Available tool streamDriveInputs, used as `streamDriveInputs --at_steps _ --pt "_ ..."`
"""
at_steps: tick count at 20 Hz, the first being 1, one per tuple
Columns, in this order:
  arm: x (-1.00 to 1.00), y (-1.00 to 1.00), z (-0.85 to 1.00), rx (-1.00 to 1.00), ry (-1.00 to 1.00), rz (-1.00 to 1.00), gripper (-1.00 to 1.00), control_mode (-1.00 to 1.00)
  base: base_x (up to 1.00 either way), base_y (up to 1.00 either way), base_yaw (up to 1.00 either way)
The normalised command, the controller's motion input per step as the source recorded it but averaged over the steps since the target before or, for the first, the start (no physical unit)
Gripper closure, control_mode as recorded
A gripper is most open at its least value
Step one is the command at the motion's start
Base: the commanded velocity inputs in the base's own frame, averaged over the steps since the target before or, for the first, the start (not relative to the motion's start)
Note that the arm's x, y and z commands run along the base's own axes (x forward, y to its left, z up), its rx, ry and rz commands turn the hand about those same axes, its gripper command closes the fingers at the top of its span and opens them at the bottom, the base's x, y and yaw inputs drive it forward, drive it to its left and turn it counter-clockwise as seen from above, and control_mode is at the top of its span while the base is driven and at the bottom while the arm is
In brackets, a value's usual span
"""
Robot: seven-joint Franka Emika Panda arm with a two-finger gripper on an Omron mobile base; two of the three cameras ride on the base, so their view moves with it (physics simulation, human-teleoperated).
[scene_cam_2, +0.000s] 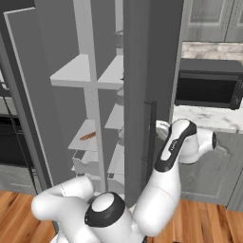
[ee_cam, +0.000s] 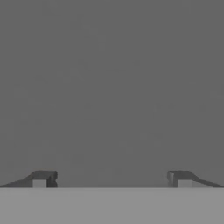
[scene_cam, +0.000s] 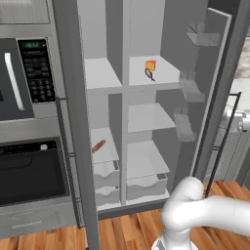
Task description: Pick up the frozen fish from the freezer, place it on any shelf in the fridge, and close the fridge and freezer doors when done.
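Observation:
The frozen fish, small and black, lies on the top shelf of the fridge, just in front of a yellow-orange cheese wedge. The freezer is the narrower column to its left. Both doors stand open: the freezer door edge-on at the left, the fridge door swung out at the right. My arm reaches round the outer side of the fridge door. My gripper is open, nothing between its fingertips, facing a flat grey surface close up.
An orange-brown baguette-like stick lies on a lower freezer shelf. A silver microwave and oven stack stands left of the unit. A marble counter with a black appliance sits right of the fridge door.

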Motion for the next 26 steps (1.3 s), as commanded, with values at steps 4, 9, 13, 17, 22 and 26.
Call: streamDriveInputs --at_steps 4,9,13,17,22,26 --pt "0.43 0.99 -0.08 0.04 -0.06 0.02 -1.00 -1.00 0.00 0.00 0.00" --pt "0.47 0.97 -0.01 0.03 -0.05 0.00 -1.00 -1.00 0.00 0.00 0.00" --pt "0.44 1.00 -0.01 0.03 -0.07 0.00 -1.00 -1.00 0.00 0.00 0.00" --pt "0.46 0.83 0.00 0.01 -0.04 0.00 -1.00 -1.00 0.00 0.00 0.00" --pt "0.63 0.43 0.00 0.00 0.00 -0.07 -1.00 -1.00 0.00 0.00 0.00" --pt "0.57 0.20 0.00 0.00 0.00 -0.09 -1.00 -1.00 0.00 0.00 0.00"
